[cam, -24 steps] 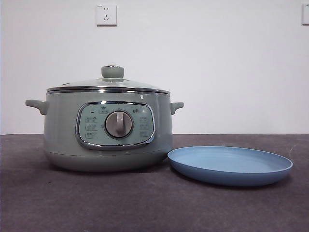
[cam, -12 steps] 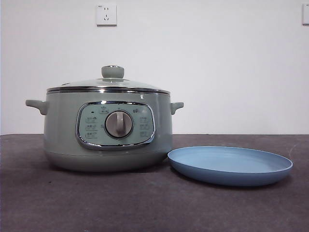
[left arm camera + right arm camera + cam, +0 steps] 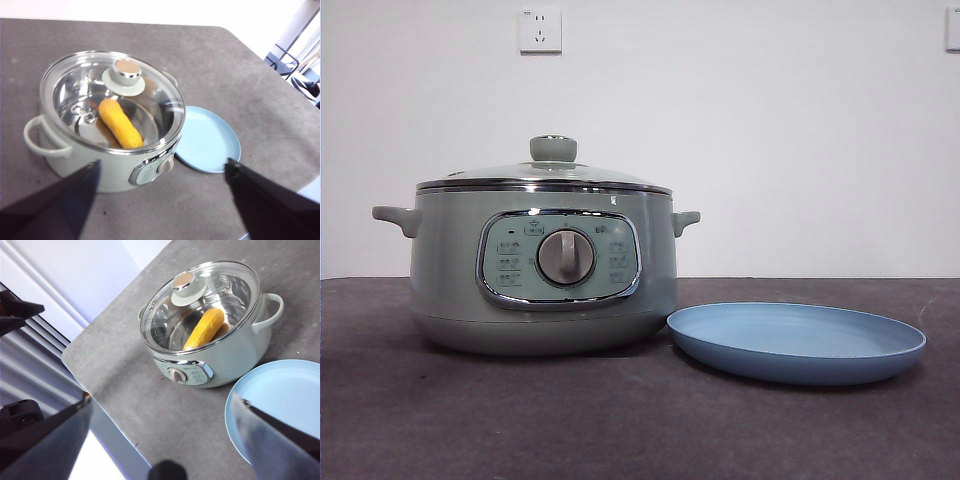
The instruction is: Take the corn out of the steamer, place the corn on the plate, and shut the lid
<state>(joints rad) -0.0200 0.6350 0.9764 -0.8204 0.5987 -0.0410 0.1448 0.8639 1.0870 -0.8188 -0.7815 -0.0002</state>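
The sage-green steamer point(image 3: 545, 270) stands on the dark table with its glass lid point(image 3: 545, 172) closed on top. Through the lid point(image 3: 112, 100) I see the yellow corn point(image 3: 120, 123) lying inside the steamer point(image 3: 100, 165); it also shows in the right wrist view as the corn point(image 3: 203, 328) under the lid point(image 3: 200, 305). The light-blue plate point(image 3: 796, 342) lies empty right beside the steamer. My left gripper point(image 3: 160, 175) and right gripper point(image 3: 162, 405) both hang open high above the table, well away from the steamer point(image 3: 210, 360) and holding nothing.
A white wall with a socket point(image 3: 540, 30) stands behind the table. The table's edge point(image 3: 110, 425) runs close to the steamer in the right wrist view. A dark camera mount point(image 3: 20, 415) sits beyond that edge.
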